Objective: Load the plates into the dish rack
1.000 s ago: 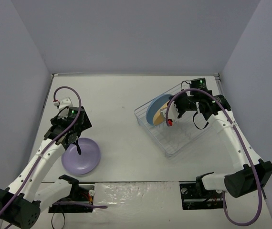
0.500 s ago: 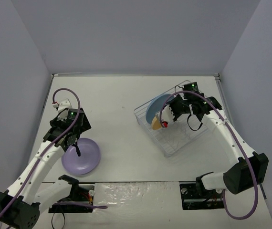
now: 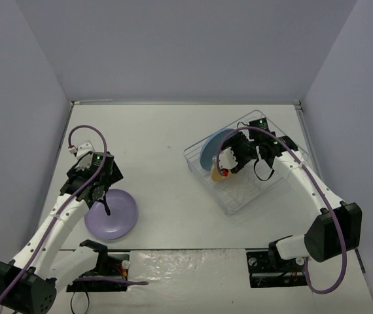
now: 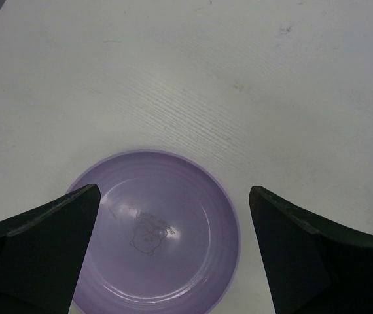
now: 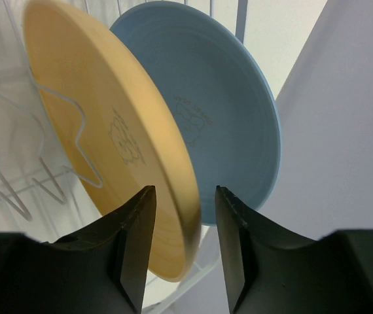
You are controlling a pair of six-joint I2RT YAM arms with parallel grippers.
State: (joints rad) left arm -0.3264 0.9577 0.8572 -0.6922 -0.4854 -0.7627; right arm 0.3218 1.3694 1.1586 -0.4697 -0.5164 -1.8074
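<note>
The light purple plate (image 3: 111,214) (image 4: 154,235) lies flat on the table at the near left. My left gripper (image 3: 105,199) (image 4: 173,190) hovers over its far part, open wide, fingers on either side. In the clear dish rack (image 3: 265,190) at the right, the blue plate (image 3: 211,149) (image 5: 219,118) stands on edge at the rack's left end. The orange-yellow plate (image 3: 217,172) (image 5: 95,131) stands tilted beside it among the wire dividers (image 5: 16,190). My right gripper (image 3: 229,163) (image 5: 184,196) is open astride the orange plate's rim, with a gap showing on the blue plate's side.
The rack sits askew near the right wall (image 3: 343,131). Both arm bases and their cables are at the near edge. White tabletop (image 3: 154,150) lies between the purple plate and the rack.
My right gripper carried the orange-yellow plate left and down into the rack beside the blue one, then its jaws parted. The left gripper stayed open over the purple plate, barely shifting.
</note>
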